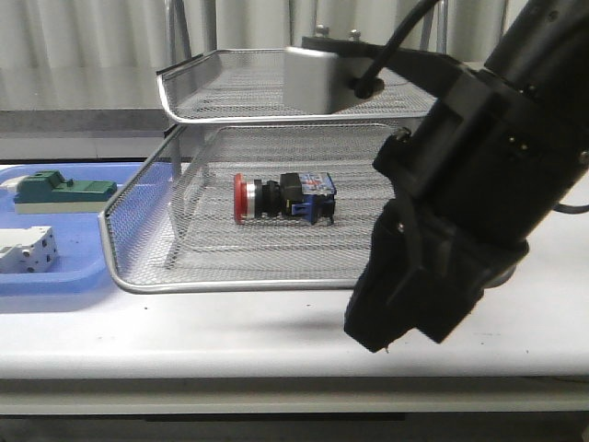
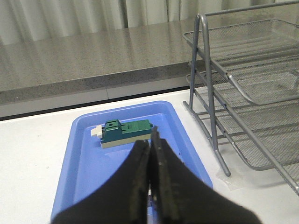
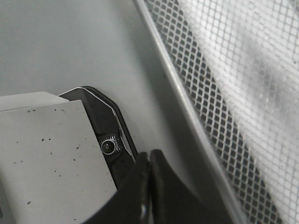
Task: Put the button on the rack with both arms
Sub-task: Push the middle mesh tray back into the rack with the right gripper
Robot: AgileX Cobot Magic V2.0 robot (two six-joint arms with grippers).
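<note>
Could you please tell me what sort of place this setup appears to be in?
Probably a lab or test bench: a plain white table, a wire rack holding a button, and a blue tray of parts.

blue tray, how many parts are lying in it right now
2 in view. A green block lies toward the back of the blue tray, and a white block-shaped switch sits at its near left. The front view cuts the tray off, so more may be hidden.

The right arm point(image 1: 460, 184) is big and black; it fills the right side of the front view, slanting down toward the lower middle; the left gripper point(image 2: 150, 154) and the right gripper point(image 3: 149, 163) each have their jaws pressed together, holding nothing.
</note>
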